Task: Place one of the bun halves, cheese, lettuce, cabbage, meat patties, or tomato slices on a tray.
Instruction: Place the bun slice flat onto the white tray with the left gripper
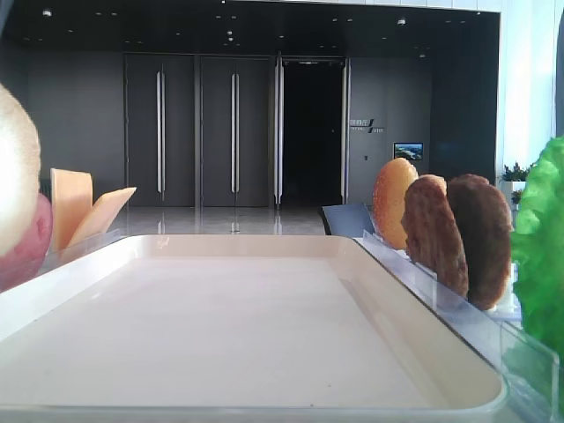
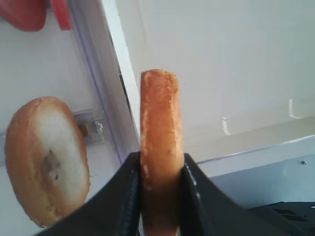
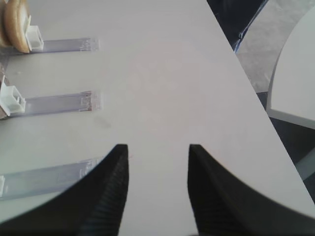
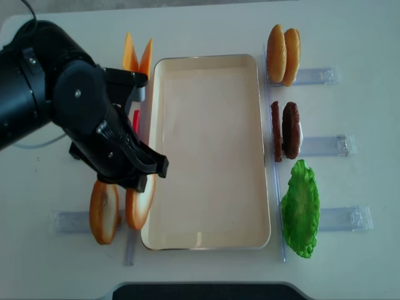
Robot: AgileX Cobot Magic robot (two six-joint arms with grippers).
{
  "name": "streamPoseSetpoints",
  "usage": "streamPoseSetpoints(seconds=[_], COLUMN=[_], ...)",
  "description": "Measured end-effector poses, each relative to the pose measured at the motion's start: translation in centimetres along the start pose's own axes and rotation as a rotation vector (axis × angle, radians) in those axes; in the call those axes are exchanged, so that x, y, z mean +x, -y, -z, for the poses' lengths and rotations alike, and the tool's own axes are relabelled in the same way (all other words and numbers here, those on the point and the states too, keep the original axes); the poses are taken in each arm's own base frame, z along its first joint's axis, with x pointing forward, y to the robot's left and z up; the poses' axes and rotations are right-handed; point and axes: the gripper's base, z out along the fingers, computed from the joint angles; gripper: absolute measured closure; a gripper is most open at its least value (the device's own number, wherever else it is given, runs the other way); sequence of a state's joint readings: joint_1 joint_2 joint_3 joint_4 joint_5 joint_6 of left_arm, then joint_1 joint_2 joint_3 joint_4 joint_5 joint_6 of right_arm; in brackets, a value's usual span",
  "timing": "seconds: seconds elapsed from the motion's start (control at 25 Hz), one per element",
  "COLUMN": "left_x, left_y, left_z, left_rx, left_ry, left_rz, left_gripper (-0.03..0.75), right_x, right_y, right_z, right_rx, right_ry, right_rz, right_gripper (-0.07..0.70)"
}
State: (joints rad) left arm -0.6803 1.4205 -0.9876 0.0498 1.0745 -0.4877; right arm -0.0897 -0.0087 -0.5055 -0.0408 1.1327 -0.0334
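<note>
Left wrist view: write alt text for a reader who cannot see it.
The left hand is shut on a bun half, held on edge between its dark fingers. A second bun half stands to its left, and the cream tray fills the right side.

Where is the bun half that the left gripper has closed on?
In the overhead view the gripped bun half stands on edge just outside the tray's left rim, near its front corner, beside a second bun half.

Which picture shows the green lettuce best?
The overhead view: the whole lettuce lies there beside the tray. The low front view catches only its edge at far right. Neither wrist view shows it.
</note>
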Motion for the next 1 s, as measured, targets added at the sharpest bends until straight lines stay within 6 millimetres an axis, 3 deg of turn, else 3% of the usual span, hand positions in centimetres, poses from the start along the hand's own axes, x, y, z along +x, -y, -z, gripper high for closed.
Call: streamPoseSetpoints(seconds=[0.16, 0.32, 0.48, 0.72, 1.0], left_x=[-0.1, 0.2, 1.5, 3.0, 2.3], left_y=[0.0, -0.2, -1.6, -3.8, -4.4], left_z=[0.5, 2.5, 4.0, 1.2, -1.6], left_rx=[0.012, 0.072, 0.14, 0.4, 0.706], left_ry=[0.024, 0.151, 0.265, 0.267, 0.358], left_rz=[-0.038, -0.051, -0.029, 0.063, 0.129], left_gripper=[0.549, 0.549, 0.55, 0.549, 0.549], right_x=[0.0, 0.0, 0.0, 0.0, 0.0], right_y=[0.0, 0.0, 0.0, 0.0, 0.0], right_z=[0.0, 0.0, 0.0, 0.0, 0.0], right_rx=[0.0, 0.0, 0.0, 0.0, 0.0], right_ry=[0.0, 0.0, 0.0, 0.0, 0.0], right_rz=[0.0, 0.0, 0.0, 0.0, 0.0], right_gripper=[0.352, 0.352, 0.352, 0.352, 0.352])
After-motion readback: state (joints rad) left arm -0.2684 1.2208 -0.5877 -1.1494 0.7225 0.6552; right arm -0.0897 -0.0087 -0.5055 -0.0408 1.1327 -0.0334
